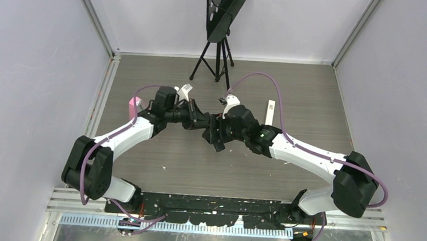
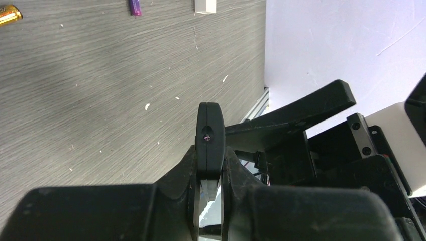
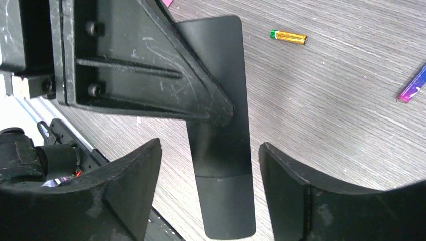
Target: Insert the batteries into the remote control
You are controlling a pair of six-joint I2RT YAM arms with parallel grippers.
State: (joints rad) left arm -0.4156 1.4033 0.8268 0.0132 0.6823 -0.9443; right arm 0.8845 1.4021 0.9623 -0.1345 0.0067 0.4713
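Observation:
The black remote control hangs above the table, where the two arms meet. My left gripper is shut on it, the remote edge-on between the fingers. My right gripper is open, with a finger on each side of the remote's lower end and a gap on both sides. An orange-yellow battery and a purple battery lie on the table beyond. In the left wrist view the same orange-yellow battery and purple battery sit at the top edge.
A tripod with a black board stands at the back centre. A white bar lies right of the grippers and a pink object left of them. Walls enclose the grey wood-grain table.

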